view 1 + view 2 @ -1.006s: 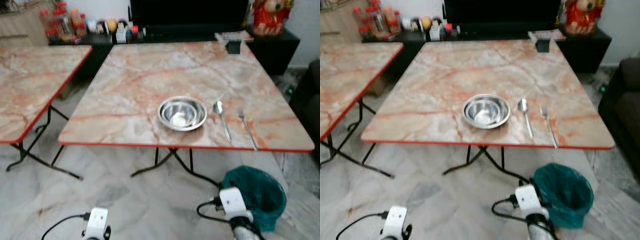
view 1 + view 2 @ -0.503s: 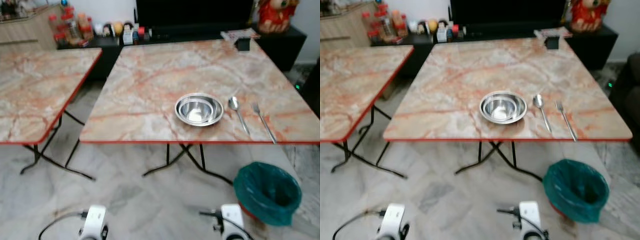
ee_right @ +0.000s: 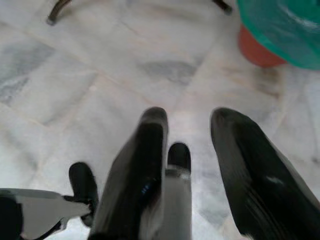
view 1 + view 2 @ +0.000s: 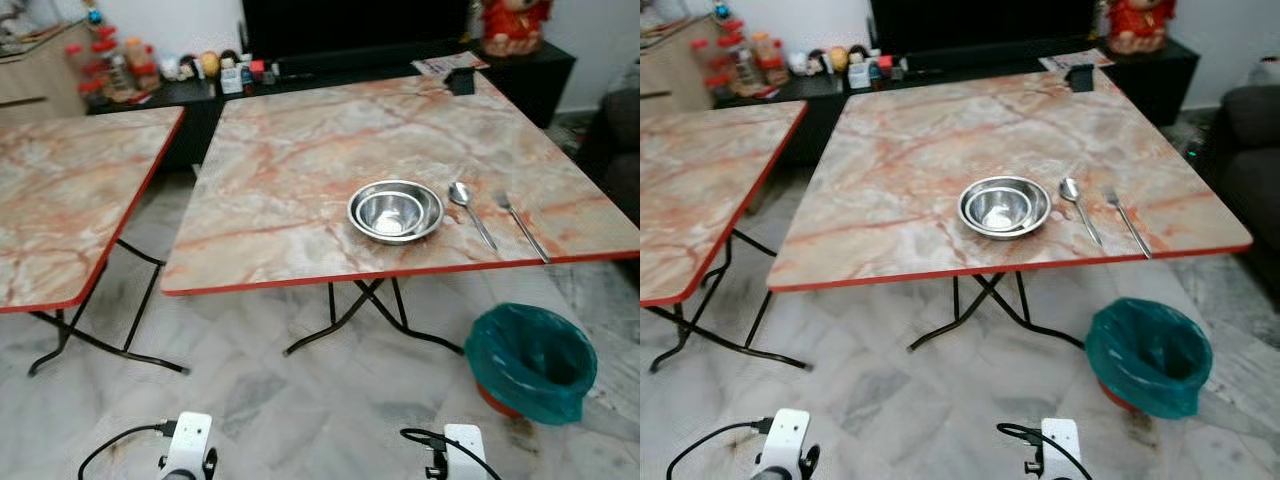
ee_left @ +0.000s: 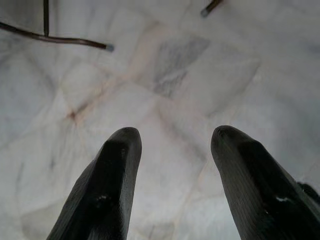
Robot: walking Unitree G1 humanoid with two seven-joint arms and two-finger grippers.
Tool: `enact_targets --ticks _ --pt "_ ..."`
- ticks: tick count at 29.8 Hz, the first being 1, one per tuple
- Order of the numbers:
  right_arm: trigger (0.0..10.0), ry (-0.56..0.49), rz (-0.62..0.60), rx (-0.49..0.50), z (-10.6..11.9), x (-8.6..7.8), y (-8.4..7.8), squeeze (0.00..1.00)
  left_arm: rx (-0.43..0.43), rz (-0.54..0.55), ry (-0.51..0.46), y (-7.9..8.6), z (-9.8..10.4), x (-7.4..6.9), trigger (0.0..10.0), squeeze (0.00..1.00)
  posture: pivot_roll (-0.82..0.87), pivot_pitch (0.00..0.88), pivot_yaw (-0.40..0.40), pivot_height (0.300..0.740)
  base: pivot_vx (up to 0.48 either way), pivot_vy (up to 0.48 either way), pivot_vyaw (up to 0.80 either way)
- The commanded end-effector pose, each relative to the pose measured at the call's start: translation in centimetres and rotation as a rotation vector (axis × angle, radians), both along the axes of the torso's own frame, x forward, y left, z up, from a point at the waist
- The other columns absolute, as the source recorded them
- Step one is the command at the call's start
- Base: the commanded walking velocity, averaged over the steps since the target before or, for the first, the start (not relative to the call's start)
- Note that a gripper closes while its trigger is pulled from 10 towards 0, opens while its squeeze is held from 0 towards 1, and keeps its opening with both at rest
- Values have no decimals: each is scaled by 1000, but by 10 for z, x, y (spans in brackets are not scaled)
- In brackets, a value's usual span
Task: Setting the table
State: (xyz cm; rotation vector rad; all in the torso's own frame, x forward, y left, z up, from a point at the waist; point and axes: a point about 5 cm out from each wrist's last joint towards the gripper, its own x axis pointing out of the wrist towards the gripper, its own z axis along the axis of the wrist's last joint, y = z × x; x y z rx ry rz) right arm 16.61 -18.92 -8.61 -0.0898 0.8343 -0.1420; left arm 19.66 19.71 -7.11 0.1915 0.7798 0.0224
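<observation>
Two black-fingered grippers hang low over pale marble floor [image 4: 300, 400], left gripper [image 5: 172, 137] & right gripper [image 3: 187, 117] both spread, empty. Far shelf clutter blurry. Round steel bowl [image 4: 395, 211], steel spoon [image 4: 470, 211], steel fork [image 4: 522, 226] near front edge of red-rimmed marble-pattern folding table [image 4: 300, 150]; green-lined bin [image 4: 530, 361] below.

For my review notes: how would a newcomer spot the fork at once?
Find the larger marble-patterned table with the steel bowl near its front edge. To the bowl's right lie two utensils; the fork is the outer one, nearest the table's right edge, tined, unlike the round-headed spoon.
</observation>
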Motion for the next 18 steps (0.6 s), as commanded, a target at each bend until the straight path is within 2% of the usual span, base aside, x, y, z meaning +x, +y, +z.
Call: enact_targets --ticks 1,18 --pt "10000 -13 12 27 2 9 11 0 20 8 39 8 -4 -9 10000 0 0 27 124 740 0 274 0" --pt "10000 -37 28 31 7 20 14 0 21 12 36 9 -3 -8 10000 0 12 0 115 740 0 338 0"
